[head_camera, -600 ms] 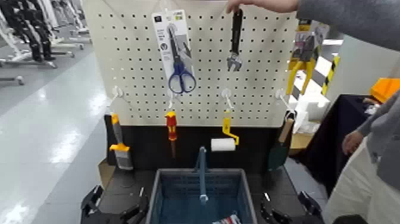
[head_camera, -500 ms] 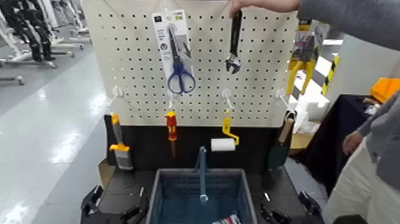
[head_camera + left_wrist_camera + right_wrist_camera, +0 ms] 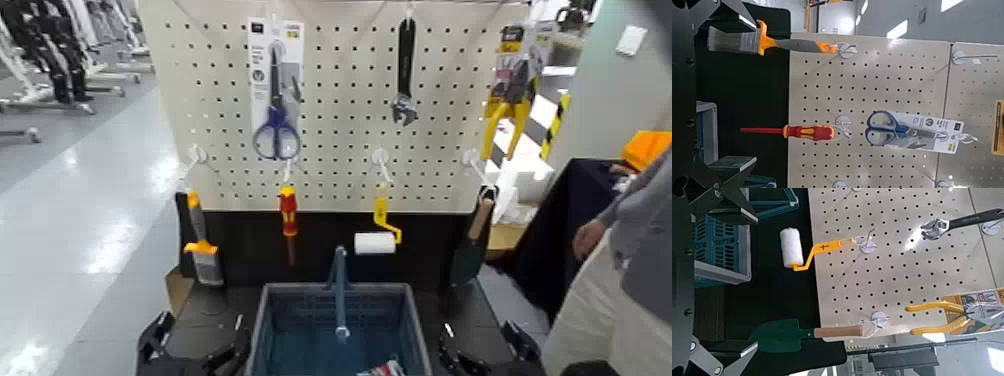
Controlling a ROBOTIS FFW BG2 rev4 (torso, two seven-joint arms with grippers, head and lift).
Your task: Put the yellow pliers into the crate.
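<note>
Head view: A person's hand hangs at the right side of the pegboard, moments after the other was at the top of the board, gripping the adjustable wrench. The wrench now hangs alone from the pegboard's upper part, and the carded scissors, tilted a moment ago, hang straighter on the pegboard's left half. With the arm gone from above, the way to the board's upper right looks freer for the robot, though the person remains near that side

The yellow pliers, the piece to be fetched, hang on their card at the pegboard's upper right edge, unmoved by the changes around them. The crate sits below and in front of the pegboard, its handle bar across the middle and a small package inside

Both grippers wait low in front of the pegboard, the left gripper to the crate's left and the right gripper to its right, the fingers of each spread and empty. The task appears to be at its start; the right arm seems the natural choice, with a high reach ahead, a lift off the hook, and a risk that the card swings or snags
</note>
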